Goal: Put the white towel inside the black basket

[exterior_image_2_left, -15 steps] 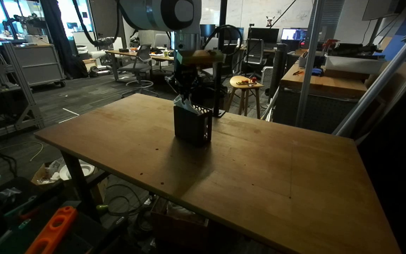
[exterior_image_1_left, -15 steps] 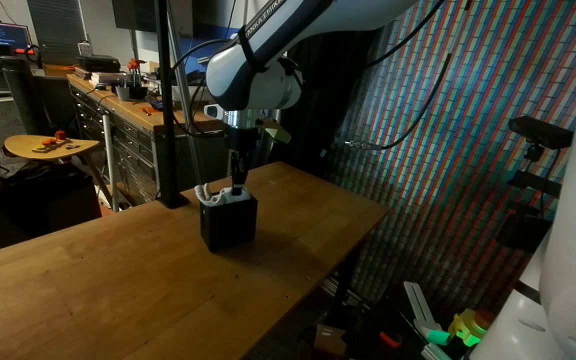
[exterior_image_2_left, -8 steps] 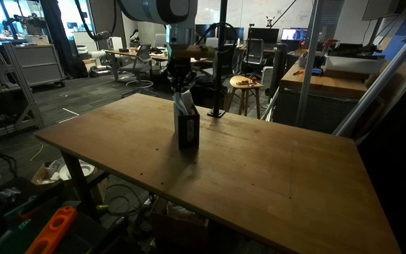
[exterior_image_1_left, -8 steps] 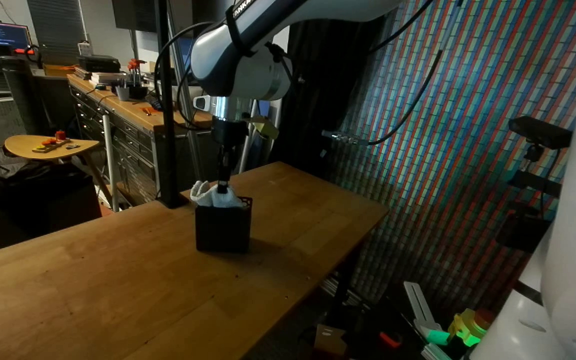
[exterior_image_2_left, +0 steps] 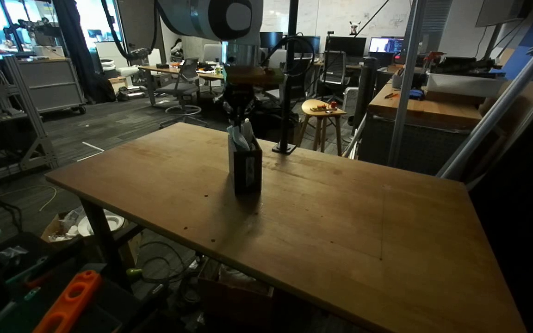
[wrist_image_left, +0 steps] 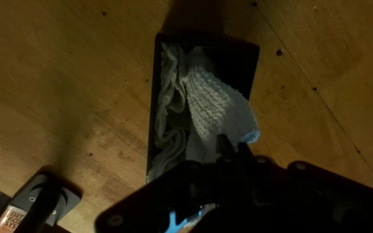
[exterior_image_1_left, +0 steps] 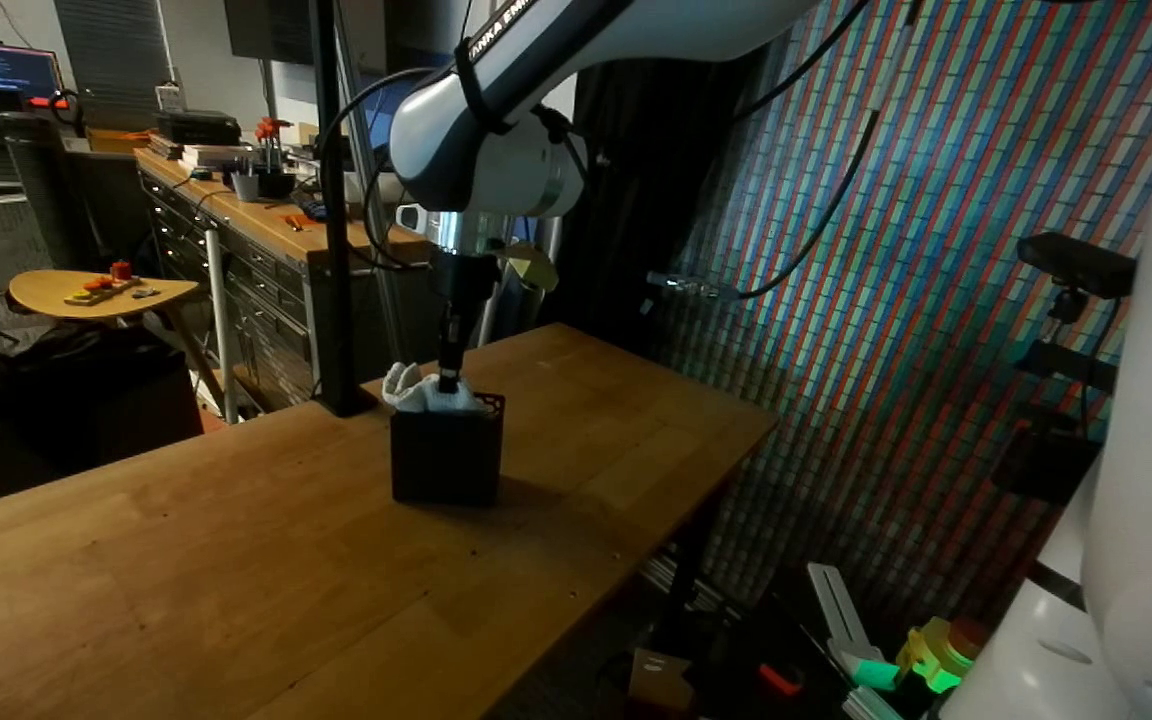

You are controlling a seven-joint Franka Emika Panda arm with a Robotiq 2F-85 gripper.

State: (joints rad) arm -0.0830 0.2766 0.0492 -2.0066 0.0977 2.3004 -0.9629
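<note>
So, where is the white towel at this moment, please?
In the wrist view, near the middle, the white towel is partly inside the black basket, right at the gripper; the black post stands lower left.

Black basket (exterior_image_1_left: pixel 447 458) and post (exterior_image_1_left: pixel 333 210) on wooden table (exterior_image_1_left: pixel 236 570)

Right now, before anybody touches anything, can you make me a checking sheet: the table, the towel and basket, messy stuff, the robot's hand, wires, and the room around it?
Surface: wooden table with small dark holes; a black post stands near its edge.
Job's things: white towel bunched in the upright black basket, some of it poking above the rim.
Clutter: brown box under the table; orange thing off the table.
Hand: reaches down to the towel and looks nearly closed, with cloth apparently pinched in it.
Cables: a black cable hangs in front of a striped backdrop.
Surroundings: a stool holds small colourful things.
</note>
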